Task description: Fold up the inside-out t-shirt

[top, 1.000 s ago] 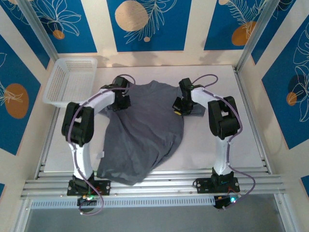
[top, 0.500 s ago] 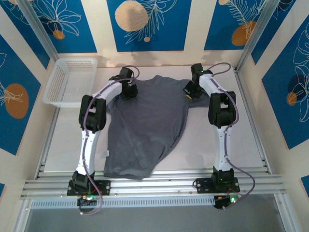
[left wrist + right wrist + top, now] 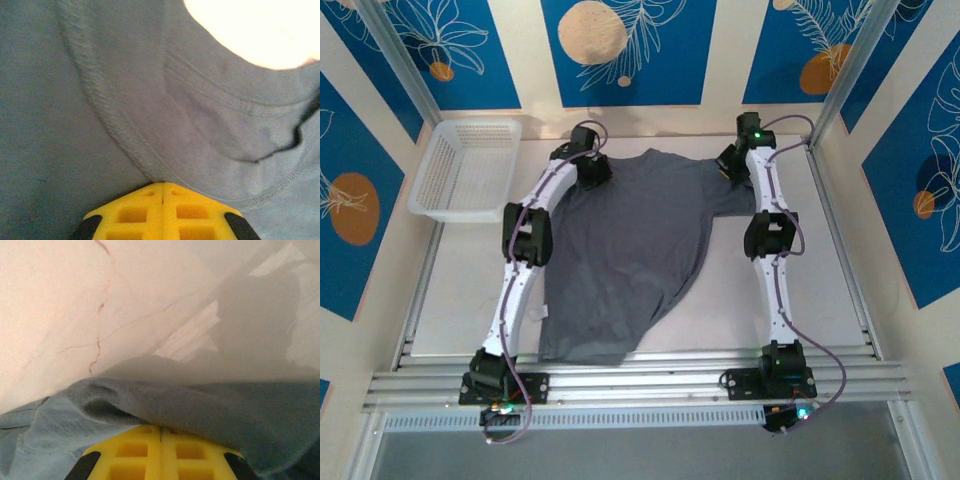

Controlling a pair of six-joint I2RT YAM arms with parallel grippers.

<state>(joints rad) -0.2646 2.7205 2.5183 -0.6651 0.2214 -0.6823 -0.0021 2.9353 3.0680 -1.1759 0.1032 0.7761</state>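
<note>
Left gripper (image 3: 592,172) and right gripper (image 3: 728,165) reach far across the flat white tabletop (image 3: 450,290), each with its yellow waffle-gridded pads (image 3: 150,202) pressed flat together on a pinch of cloth. Between them the plain slate-grey short-sleeved t-shirt of soft cloth (image 3: 625,250) lies spread, collar towards the far edge, rumpled hem near the arm bases, raised stitching showing. Off to the left stands a white plastic lattice basket (image 3: 428,185). The left pinches beside a curved seam, the right a folded edge.
</note>
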